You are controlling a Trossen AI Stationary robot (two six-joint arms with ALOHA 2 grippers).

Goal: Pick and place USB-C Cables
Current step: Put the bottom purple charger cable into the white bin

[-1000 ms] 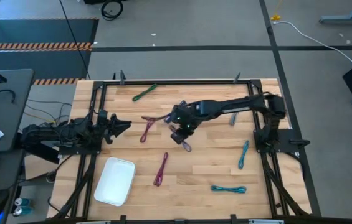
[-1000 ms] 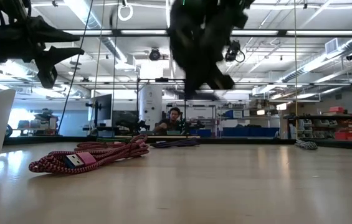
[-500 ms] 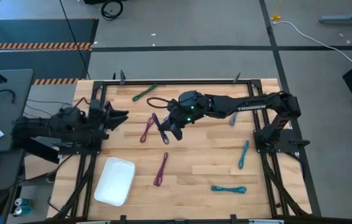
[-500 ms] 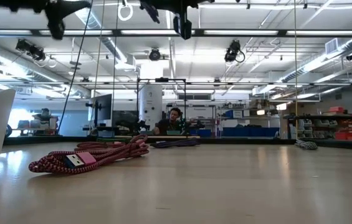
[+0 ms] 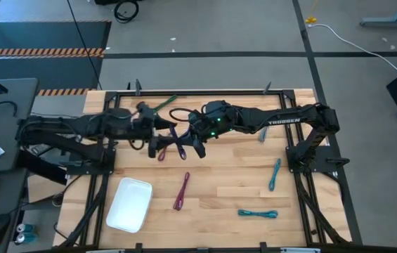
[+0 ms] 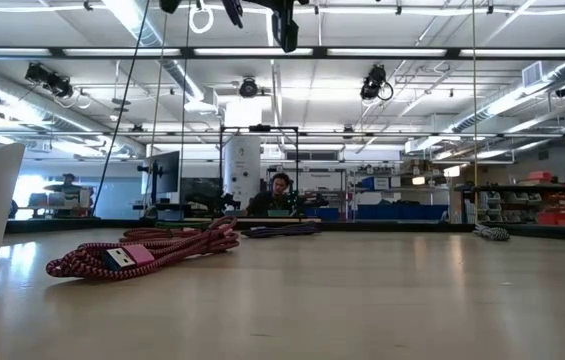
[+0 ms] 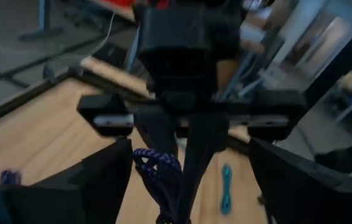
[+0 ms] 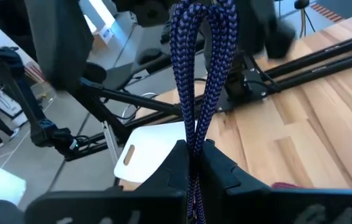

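Observation:
My right gripper point(image 5: 192, 144) reaches to the table's middle, shut on a dark blue-purple braided USB-C cable point(image 8: 194, 62), a folded bundle held above the wood. My left gripper point(image 5: 157, 133) faces it from the left. It is open, one finger on either side of the bundle's free looped end point(image 7: 157, 171), and no touch shows. On the table lie other cables: green point(image 5: 163, 104), purple point(image 5: 164, 149), magenta point(image 5: 182, 191), blue point(image 5: 275, 173), teal point(image 5: 258, 213) and grey point(image 5: 262, 133). My right gripper pinches the folded bundle between its two fingers, on the strands point(image 8: 192, 142) below the looped end. The fingers come about level from the table's right and lie across the cable. The loop point(image 8: 202, 15) sticks up above the fingertips, clear of the table.
A white tray point(image 5: 129, 204) stands at the near left of the table. The magenta cable point(image 6: 142, 250) lies close in front of the low camera. A black frame point(image 5: 198, 91) edges the wooden top. A thin black wire point(image 5: 177, 112) curves near the grippers.
My right gripper has risen from the table with the blue-purple cable, gone toward the left edge and turned about level. My left gripper has reached toward the right, up to the cable's looped end, and has opened wider around it.

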